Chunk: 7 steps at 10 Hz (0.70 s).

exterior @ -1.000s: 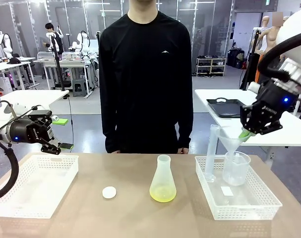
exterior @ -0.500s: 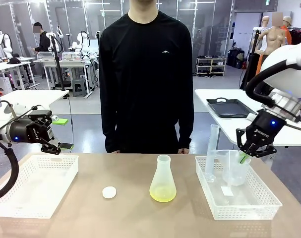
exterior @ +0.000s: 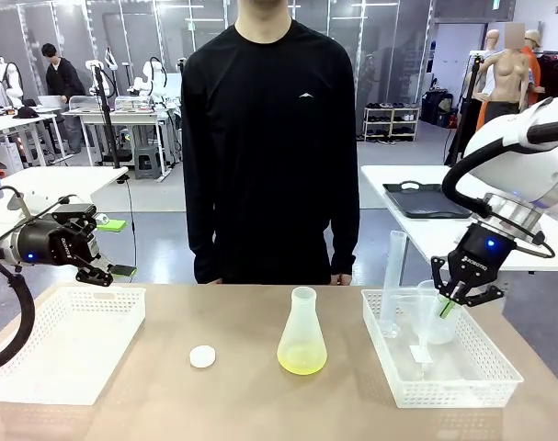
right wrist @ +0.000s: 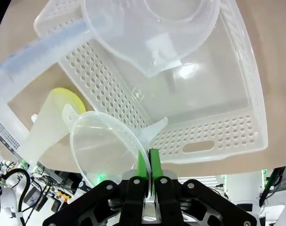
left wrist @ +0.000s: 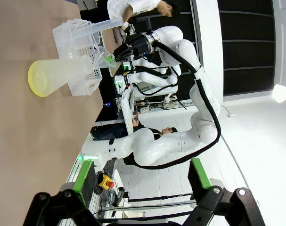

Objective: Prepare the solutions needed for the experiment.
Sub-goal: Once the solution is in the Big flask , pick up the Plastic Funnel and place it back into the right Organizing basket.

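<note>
Yellow-green solution (exterior: 301, 360), 1 small amount, lies in the bottom of 1 clear conical flask (exterior: 302, 317) standing upright at the middle of the table (exterior: 242, 404). 1 white round cap (exterior: 202, 356) lies on the table to the flask's left, apart from it.

2 white perforated baskets are present. The left basket (exterior: 21, 390) sits under the left gripper (exterior: 99, 274), whose fingers stand apart with nothing between them. The right basket (exterior: 444, 390) contains 1 upright graduated cylinder (exterior: 393, 276) and 1 clear beaker (exterior: 435, 323). The right gripper (exterior: 453, 301) is clamped on the rim of 1 clear funnel (right wrist: 102, 146), held over this basket just beside the beaker; contact between the 2 cannot be determined.

1 person (exterior: 269, 138) stands at the far side.
</note>
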### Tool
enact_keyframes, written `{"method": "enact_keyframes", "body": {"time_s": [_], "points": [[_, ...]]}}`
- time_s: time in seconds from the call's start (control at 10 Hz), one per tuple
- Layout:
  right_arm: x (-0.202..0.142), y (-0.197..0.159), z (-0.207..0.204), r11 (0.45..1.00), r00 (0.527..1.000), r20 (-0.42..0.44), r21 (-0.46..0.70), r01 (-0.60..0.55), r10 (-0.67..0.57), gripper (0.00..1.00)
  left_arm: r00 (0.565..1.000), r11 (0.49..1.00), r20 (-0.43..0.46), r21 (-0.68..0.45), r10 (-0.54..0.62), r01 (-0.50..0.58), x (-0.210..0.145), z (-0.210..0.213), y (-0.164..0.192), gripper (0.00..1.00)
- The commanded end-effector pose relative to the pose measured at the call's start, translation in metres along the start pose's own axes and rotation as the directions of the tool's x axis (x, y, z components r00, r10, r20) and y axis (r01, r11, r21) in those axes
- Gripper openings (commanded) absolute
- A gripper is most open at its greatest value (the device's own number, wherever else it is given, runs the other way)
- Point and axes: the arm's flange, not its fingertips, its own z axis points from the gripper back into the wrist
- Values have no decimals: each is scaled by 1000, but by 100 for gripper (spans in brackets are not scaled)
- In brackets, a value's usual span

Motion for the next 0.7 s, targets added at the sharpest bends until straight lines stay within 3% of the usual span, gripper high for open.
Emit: {"method": "enact_keyframes", "body": {"time_s": [0.0,0.3,0.4,0.5,0.6], "points": [[11,5,-3,999,999,38,-27,38,-37,22,1000,1000,-4,-11,-2,2,0,0,-2,100],[11,7,-6,998,999,41,-46,32,-30,26,1000,1000,-4,-11,-2,2,0,0,-2,100],[13,11,-7,998,999,27,-54,30,-28,43,1000,1000,-4,-11,-2,2,0,0,-2,100],[17,17,-5,998,1000,-8,-65,11,-11,46,1000,1000,-4,-11,-2,2,0,0,-2,100],[11,2,-7,1000,1000,20,-23,0,1,63,1000,1000,-4,-11,-2,2,0,0,-2,100]]}}
